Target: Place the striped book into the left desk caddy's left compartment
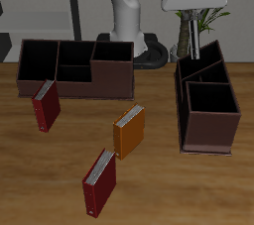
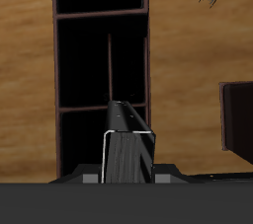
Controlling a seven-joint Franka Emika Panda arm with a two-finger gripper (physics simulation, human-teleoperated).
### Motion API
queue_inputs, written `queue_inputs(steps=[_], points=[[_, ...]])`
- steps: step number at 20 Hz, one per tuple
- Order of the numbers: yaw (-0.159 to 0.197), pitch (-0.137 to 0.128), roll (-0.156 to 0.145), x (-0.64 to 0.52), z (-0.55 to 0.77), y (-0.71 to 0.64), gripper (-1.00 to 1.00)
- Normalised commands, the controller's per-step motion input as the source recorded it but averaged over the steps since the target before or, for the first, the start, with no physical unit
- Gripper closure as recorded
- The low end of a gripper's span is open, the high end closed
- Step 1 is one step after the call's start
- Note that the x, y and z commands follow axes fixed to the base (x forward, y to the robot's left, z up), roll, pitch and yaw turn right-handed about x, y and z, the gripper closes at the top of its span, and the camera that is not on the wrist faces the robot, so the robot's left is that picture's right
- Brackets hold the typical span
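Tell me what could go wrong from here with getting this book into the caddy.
1. The gripper holds the striped book above the caddy, close to its thin dividers; lowered here, it could catch on one.
2. Released now, it might drop into a small middle section, not the wide end compartment.

Count on the table: three books, two caddies.

Two dark red books, one [image 1: 45, 106] at nine o'clock and one [image 1: 98, 182] at seven o'clock near the front edge; one orange book [image 1: 129, 132] about the centre; one striped book [image 1: 202, 56] at two o'clock, held in the gripper above the right desk caddy [image 1: 208, 110]; a second brown caddy [image 1: 79, 68] at ten o'clock.
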Motion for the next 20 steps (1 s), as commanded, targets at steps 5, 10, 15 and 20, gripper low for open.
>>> queue_inputs(steps=[5, 10, 15, 20], points=[[-0.031, 0.041, -0.001, -0.01, -0.13, -0.06, 1.00], [0.000, 0.019, 0.042, -0.15, -0.11, 0.10, 1.00], [-0.005, 0.019, 0.035, -0.06, -0.09, 0.09, 1.00], [0.013, 0.013, 0.016, -0.01, -0.08, 0.06, 1.00]])
